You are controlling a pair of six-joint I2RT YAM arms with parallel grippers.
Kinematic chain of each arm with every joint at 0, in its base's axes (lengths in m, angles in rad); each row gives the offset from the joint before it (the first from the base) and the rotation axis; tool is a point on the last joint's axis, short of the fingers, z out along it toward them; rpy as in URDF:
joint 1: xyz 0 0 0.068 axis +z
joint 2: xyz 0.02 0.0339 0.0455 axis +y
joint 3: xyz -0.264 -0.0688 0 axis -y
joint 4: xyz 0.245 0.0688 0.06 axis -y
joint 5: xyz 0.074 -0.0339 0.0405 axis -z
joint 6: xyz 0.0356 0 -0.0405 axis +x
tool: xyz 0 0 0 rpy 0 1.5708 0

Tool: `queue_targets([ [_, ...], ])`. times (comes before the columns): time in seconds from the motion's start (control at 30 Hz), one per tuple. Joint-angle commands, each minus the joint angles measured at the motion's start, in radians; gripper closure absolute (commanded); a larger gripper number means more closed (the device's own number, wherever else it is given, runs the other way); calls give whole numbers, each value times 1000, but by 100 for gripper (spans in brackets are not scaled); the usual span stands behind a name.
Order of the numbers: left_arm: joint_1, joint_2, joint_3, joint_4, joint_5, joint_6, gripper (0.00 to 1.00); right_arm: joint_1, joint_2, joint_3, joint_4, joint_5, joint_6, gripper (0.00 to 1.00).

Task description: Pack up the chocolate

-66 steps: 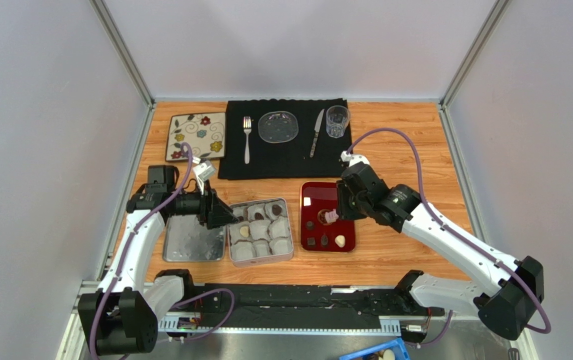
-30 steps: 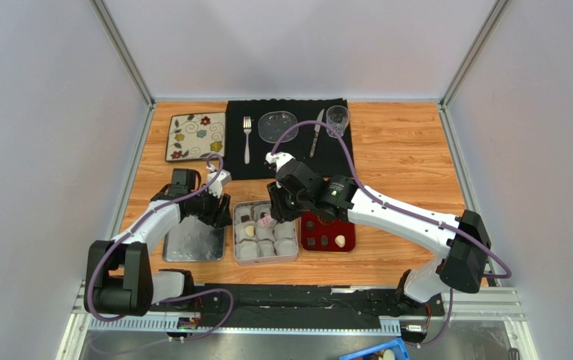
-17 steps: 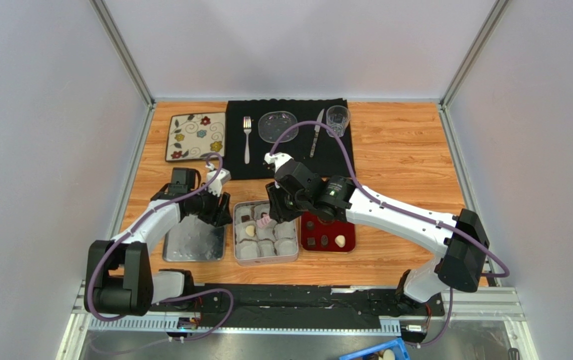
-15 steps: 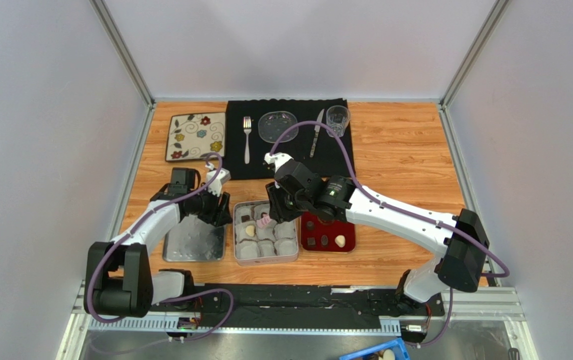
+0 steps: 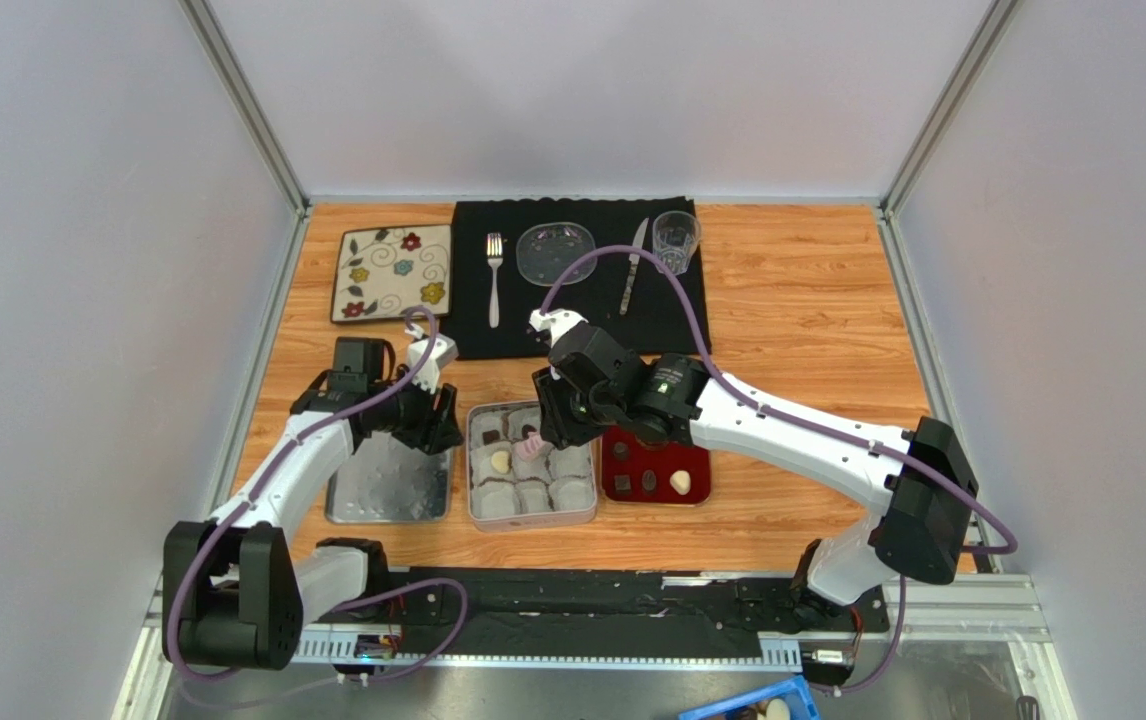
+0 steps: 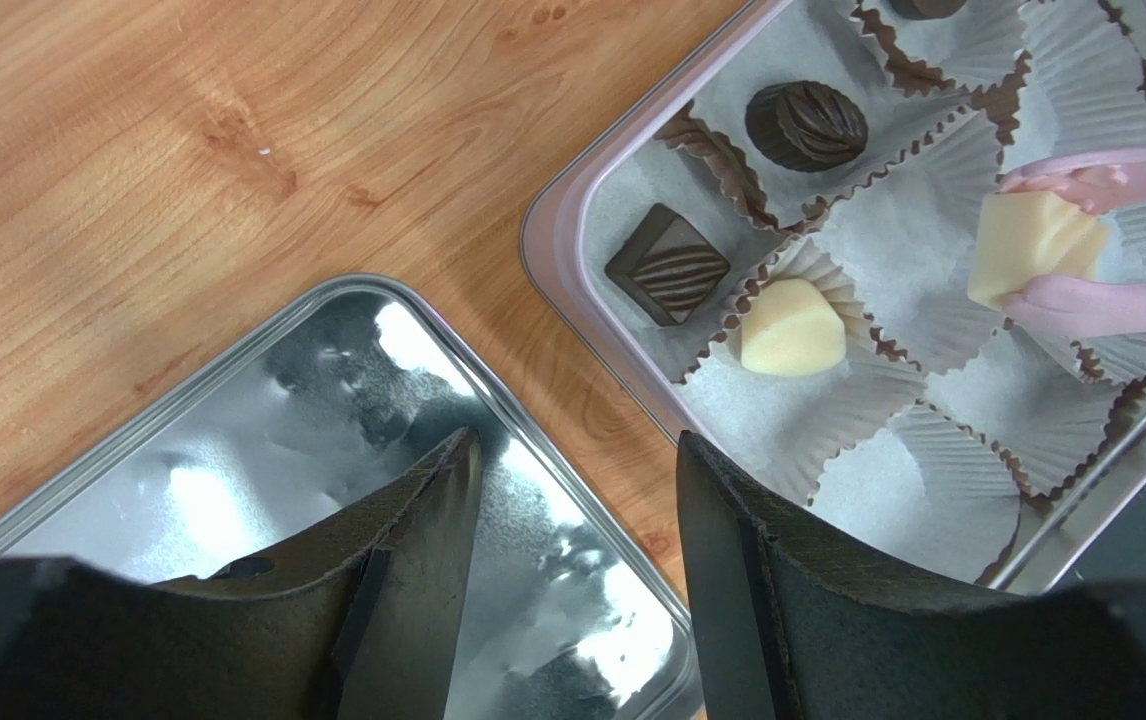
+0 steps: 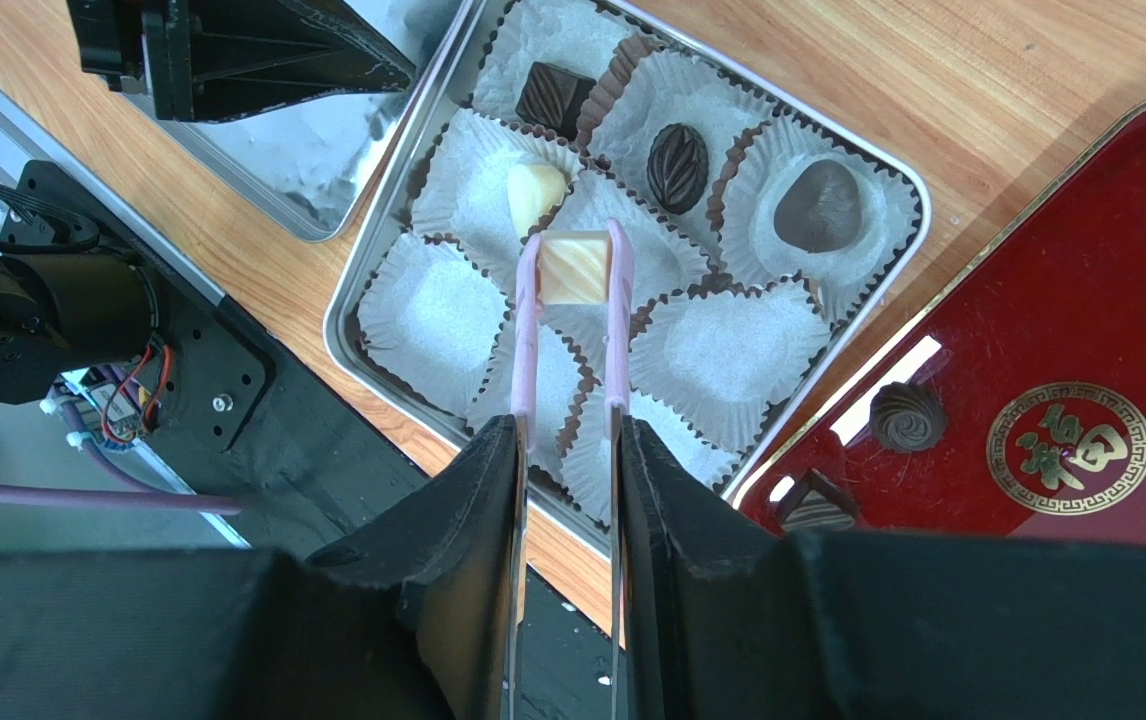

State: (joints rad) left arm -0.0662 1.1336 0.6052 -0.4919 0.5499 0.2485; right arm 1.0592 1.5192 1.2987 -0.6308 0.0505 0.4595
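My right gripper (image 7: 566,435) is shut on pink tongs (image 7: 527,345). The tongs pinch a cream square chocolate (image 7: 575,267) just above the paper cups in the middle of the open tin (image 5: 474,503). In the tin's cups lie a dark square piece (image 7: 551,95), a cream piece (image 7: 537,192), a dark oval piece (image 7: 677,165) and a brown round piece (image 7: 823,203). The red tray (image 5: 698,447) holds a few more pieces (image 5: 680,482). My left gripper (image 6: 579,450) is open and empty, over the gap between the tin lid (image 6: 309,390) and the tin.
A black placemat (image 5: 572,308) at the back holds a fork (image 5: 494,278), a glass dish (image 5: 557,252), a knife (image 5: 633,266) and a glass (image 5: 674,240). A flowered tile (image 5: 393,273) lies at the back left. The tin lid (image 5: 388,483) lies left of the tin.
My right gripper carried the cream piece in the tongs from the red tray to over the tin, and now hovers there. My left arm has shifted slightly left.
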Motion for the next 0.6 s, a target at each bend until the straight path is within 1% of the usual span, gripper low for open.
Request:
queue_targets([
  [0.0, -4, -32, 41, -23, 30, 5, 41, 7, -2, 4, 34, -3, 11, 70],
  [0.23, -3, -38, 47, -34, 27, 11, 41, 8, -4, 7, 33, -5, 14, 68],
  [0.57, 0, -40, 48, -37, 28, 11, 41, 7, -13, -6, 28, -1, 15, 67],
])
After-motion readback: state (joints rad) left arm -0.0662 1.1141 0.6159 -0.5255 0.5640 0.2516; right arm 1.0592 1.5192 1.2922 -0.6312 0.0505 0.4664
